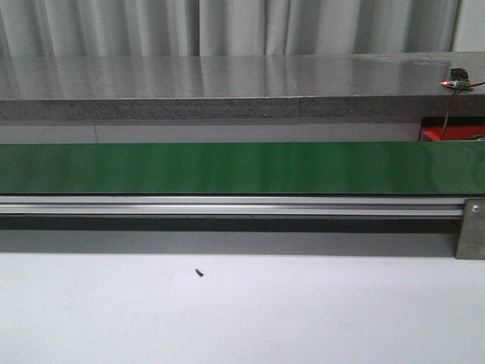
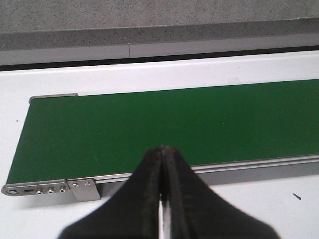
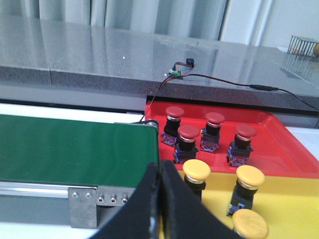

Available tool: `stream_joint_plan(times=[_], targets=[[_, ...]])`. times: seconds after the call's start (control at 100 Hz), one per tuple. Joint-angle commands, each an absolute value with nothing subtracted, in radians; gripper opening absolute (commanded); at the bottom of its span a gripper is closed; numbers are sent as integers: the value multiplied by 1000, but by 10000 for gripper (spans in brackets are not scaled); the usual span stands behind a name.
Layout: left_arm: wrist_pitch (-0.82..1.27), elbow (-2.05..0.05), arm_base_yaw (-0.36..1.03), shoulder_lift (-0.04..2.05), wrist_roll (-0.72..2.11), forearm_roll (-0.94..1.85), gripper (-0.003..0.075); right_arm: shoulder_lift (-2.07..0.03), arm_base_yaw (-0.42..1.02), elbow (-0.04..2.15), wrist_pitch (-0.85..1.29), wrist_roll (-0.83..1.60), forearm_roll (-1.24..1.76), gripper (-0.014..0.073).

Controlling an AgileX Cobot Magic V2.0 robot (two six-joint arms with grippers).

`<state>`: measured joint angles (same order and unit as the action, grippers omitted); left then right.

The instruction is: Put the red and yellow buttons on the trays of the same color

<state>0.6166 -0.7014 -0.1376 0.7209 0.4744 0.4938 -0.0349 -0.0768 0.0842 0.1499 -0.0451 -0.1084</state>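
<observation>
Where the green belt (image 3: 75, 147) ends, a red tray (image 3: 279, 144) carries four red buttons (image 3: 189, 133); touching it, a yellow tray (image 3: 289, 204) carries three yellow buttons (image 3: 196, 170). Left claw (image 2: 164, 149) and right claw (image 3: 158, 167) both pressed together, empty. One dark speck (image 1: 199, 272) on white table (image 1: 242, 318).

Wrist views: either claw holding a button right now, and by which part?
Nothing held. Left claw is shut and empty over the green belt. Right claw is shut and empty; buttons sit on the red tray and yellow tray.
</observation>
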Motion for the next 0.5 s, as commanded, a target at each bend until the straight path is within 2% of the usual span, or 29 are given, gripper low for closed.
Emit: stream_joint_plan(times=[0.0,0.19,0.49], targets=[[556,-730,-131,717,472,523,-20,-15,-62,69,17,-91,-149,-120],[556,-730,-131,717,472,523,-20,-3,-29,-12,-43,-133,-155,-120],[556,-730,-131,717,472,523,-20,29,-10,-12,0,-134,-155,-120]])
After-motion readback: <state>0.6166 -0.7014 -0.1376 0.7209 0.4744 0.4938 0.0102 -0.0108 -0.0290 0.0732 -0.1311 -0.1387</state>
